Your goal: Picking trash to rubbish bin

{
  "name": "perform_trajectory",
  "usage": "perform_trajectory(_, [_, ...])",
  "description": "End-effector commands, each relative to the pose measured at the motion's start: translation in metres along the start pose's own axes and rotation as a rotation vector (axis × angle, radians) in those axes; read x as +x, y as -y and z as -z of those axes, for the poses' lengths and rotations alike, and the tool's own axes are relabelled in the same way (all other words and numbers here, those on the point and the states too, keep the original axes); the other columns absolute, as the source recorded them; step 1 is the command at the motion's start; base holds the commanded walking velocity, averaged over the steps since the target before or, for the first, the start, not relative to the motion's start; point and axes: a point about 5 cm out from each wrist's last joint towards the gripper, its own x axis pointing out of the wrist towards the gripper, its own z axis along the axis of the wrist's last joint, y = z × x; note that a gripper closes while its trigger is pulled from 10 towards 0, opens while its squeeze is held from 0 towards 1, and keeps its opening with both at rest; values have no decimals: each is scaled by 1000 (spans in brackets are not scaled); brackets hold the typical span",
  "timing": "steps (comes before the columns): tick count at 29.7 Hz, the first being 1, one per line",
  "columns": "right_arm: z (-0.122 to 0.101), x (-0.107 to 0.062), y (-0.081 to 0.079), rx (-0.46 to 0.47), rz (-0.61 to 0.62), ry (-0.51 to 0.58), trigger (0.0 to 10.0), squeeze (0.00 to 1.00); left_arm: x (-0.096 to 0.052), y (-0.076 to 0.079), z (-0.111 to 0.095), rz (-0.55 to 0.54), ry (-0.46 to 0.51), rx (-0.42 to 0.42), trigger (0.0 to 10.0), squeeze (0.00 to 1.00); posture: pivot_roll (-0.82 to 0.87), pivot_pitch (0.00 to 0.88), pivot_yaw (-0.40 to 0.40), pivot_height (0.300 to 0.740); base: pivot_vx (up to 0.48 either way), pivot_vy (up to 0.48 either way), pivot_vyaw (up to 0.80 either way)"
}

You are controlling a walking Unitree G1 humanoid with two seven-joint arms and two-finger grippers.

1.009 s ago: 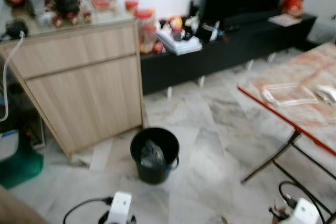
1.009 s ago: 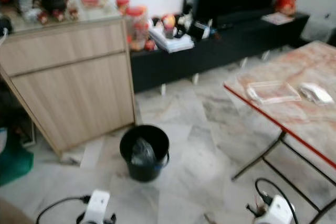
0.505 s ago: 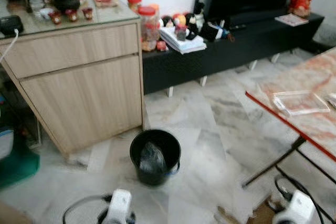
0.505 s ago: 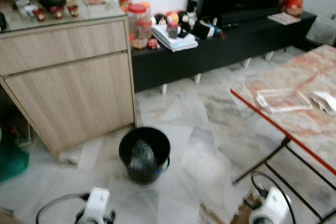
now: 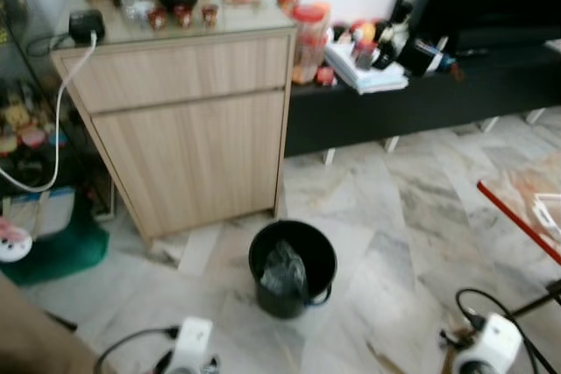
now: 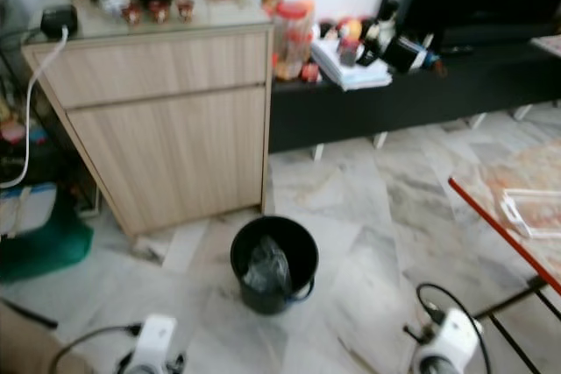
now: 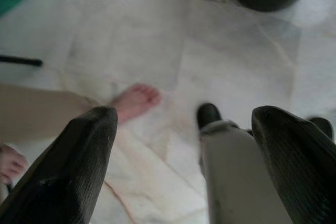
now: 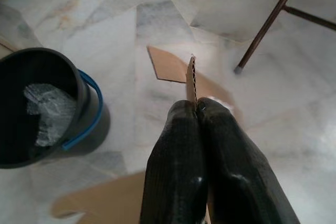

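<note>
1. The right gripper [image 8: 195, 109] has its two black fingers pressed together, pinching a thin piece of corrugated cardboard [image 8: 191, 80] edge-on; the piece rises from the fingertips toward 12 o'clock.
2. Another flat cardboard scrap [image 8: 167, 64] lies on the marble floor [image 8: 131, 30] just past the tips, at about 11 o'clock.
3. One black bucket bin [image 5: 292, 267] with a blue handle stands at 9 o'clock of the right gripper, holding crumpled clear plastic [image 5: 283, 271].
4. The left gripper [image 7: 178, 129] hangs with fingers spread wide, empty, above the floor; a person's bare foot [image 7: 135, 100] is near.
5. One wooden cabinet [image 5: 188, 129] stands behind the bin.
</note>
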Motion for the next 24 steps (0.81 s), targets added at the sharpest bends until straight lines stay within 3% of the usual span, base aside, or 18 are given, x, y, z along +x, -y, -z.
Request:
perform_trajectory(1, [-1,-2,14,8,41,6,10000,0,0,14,-7,33,15,-16,10000,0,-71,80,-94,740,277,0,0])
perform_trajectory(24, [-3,-2,15,4,44,12,10000,0,0,15,-6,39,15,-5,10000,0,-72,55,-86,740,280,0,42])
